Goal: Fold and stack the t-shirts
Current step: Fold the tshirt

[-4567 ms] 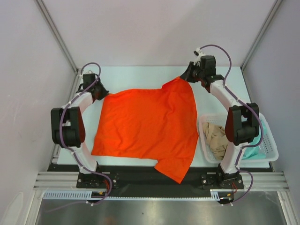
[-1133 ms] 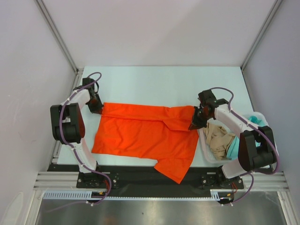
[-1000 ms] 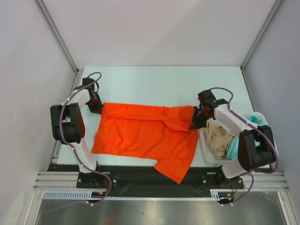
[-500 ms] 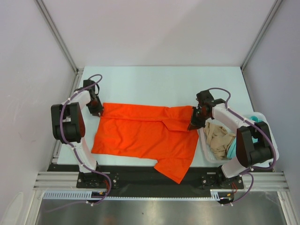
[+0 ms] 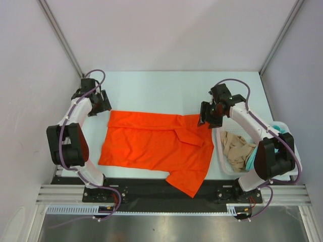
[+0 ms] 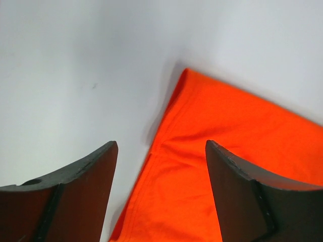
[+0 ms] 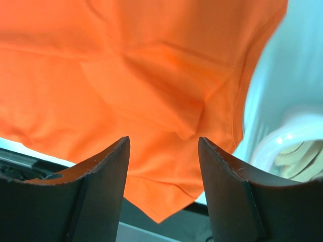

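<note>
The orange-red t-shirt (image 5: 156,143) lies flat mid-table, its far part folded toward me over itself, one sleeve hanging over the near edge. My left gripper (image 5: 103,106) hovers open just outside the shirt's far left corner; in the left wrist view that corner (image 6: 227,151) lies below the spread fingers (image 6: 86,176). My right gripper (image 5: 204,118) is open over the far right corner, and the cloth (image 7: 151,60) lies free beneath it. Neither gripper holds anything. The beige t-shirt (image 5: 234,148) and the teal t-shirt (image 5: 250,160) lie crumpled in the basket.
A white mesh basket (image 5: 220,146) stands at the right, close to the orange shirt's right edge; its rim (image 7: 292,136) shows in the right wrist view. Frame posts and side walls bound the table. A black rail runs along the near edge.
Both grippers have opened and let go of the orange shirt's folded edge, then drawn up and back toward the far side. The shirt stays folded on the table.
</note>
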Available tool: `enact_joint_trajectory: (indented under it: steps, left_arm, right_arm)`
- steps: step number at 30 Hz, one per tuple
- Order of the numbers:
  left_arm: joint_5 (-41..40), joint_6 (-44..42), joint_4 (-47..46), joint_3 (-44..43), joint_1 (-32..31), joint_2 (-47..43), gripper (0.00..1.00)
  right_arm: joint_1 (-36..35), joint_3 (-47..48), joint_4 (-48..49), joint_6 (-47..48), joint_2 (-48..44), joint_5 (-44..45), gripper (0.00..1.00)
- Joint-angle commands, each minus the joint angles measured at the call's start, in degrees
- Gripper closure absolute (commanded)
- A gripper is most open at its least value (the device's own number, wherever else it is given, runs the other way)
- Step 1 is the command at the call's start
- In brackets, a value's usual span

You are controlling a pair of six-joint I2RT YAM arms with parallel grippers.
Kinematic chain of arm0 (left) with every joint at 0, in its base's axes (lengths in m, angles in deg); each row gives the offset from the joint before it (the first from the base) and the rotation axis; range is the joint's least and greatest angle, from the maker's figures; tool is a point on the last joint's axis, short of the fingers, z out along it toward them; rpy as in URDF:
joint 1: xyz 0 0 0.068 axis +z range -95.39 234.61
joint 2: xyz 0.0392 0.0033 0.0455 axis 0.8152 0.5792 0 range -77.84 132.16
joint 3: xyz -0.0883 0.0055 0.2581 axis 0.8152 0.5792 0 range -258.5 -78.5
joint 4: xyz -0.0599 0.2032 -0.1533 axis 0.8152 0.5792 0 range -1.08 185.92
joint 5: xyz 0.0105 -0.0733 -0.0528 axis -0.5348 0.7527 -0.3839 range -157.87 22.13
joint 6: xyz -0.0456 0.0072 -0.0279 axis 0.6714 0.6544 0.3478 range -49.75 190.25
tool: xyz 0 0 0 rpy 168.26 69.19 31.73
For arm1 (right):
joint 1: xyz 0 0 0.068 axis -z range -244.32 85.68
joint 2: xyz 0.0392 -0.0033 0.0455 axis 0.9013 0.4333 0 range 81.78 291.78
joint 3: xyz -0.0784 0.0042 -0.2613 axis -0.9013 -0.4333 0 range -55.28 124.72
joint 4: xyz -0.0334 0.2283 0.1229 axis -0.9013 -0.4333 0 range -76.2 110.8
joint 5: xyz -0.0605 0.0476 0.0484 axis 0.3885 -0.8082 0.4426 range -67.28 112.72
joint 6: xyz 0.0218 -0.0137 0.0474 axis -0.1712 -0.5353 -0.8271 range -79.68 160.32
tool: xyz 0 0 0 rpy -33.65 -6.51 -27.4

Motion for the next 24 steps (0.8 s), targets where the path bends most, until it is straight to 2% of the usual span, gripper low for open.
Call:
enact_joint_trajectory:
  steps: [1, 3, 8, 11, 14, 16, 24]
  left_arm:
    - [10.1, -5.5, -7.2, -1.7, 0.2, 2.6, 0.25]
    - [12.9, -6.2, -8.1, -3.5, 0.2, 6.3, 0.25]
    - [12.4, -7.5, -7.5, -9.9, 0.2, 12.9, 0.26]
    - [11.4, -7.8, -5.3, -13.5, 0.2, 16.8, 0.31]
    - [12.1, -7.4, -5.7, -13.8, 0.1, 18.0, 0.35]
    - [11.7, -7.1, -4.7, -14.2, -0.1, 18.7, 0.41]
    - [11.5, -5.5, -3.4, -10.8, -0.2, 18.8, 0.48]
  right_arm:
    - [-0.2, 5.9, -1.0, 2.5, 1.8, -0.7, 0.39]
    - [0.0, 7.6, -0.4, 2.0, 2.5, -1.7, 0.39]
    - [0.1, 9.7, 0.4, 1.1, 4.9, -3.8, 0.39]
    - [0.3, 11.1, 0.5, 1.6, 6.4, -4.2, 0.39]
    - [0.9, 12.7, 0.1, 1.9, 7.7, -4.3, 0.39]
    - [1.6, 13.1, 0.1, 2.0, 8.2, -4.3, 0.39]
    - [3.4, 13.2, 1.2, 1.9, 9.5, -4.6, 0.39]
